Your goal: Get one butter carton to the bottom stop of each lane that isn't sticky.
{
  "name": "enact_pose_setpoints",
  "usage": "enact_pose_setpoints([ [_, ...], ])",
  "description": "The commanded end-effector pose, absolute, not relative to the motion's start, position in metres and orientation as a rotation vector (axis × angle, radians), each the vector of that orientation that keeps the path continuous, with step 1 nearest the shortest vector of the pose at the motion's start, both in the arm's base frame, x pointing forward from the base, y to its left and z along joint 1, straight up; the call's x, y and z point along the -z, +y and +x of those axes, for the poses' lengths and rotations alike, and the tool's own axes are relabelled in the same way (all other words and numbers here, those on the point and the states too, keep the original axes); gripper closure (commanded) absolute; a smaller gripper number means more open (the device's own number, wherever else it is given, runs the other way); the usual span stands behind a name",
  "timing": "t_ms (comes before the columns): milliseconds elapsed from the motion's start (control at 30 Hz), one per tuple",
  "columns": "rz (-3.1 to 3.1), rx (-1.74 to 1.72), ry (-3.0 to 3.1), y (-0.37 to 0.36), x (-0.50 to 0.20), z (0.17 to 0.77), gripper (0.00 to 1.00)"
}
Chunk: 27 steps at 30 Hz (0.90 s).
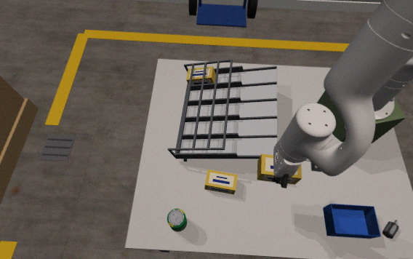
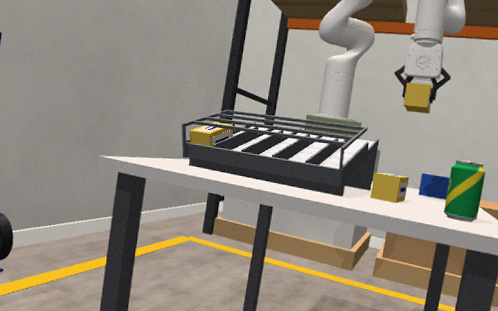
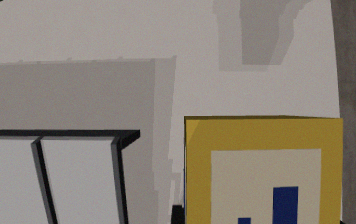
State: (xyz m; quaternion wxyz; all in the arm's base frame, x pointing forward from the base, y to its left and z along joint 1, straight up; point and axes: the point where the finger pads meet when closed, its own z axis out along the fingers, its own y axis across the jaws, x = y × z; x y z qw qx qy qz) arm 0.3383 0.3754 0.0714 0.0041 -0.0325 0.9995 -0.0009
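The arm (image 1: 358, 91) looks like smooth, satin white plastic or painted metal. The shelf (image 2: 273, 120) has thin, dark, matt metal bars and smooth pale lane strips. The cartons (image 1: 221, 181) look like matt yellow card with paper labels. The can (image 2: 464, 189) beside the shelf is glossy green metal. The table (image 1: 153, 204) is a smooth matt white; the floor (image 1: 94, 164) rough, mottled grey concrete.
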Motion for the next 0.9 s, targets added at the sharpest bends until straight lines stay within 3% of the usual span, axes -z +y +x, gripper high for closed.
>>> enact_pose_setpoints([
  [0,-0.102,0.0,3.13,0.376,-0.073,0.339,1.0],
  [67,-0.102,0.0,3.13,0.376,-0.073,0.339,1.0],
  [100,-0.102,0.0,3.13,0.308,-0.073,0.356,1.0],
  [633,-0.102,0.0,3.13,0.182,-0.073,0.388,1.0],
  [867,-0.101,0.009,3.131,0.094,-0.072,0.406,1.0],
])
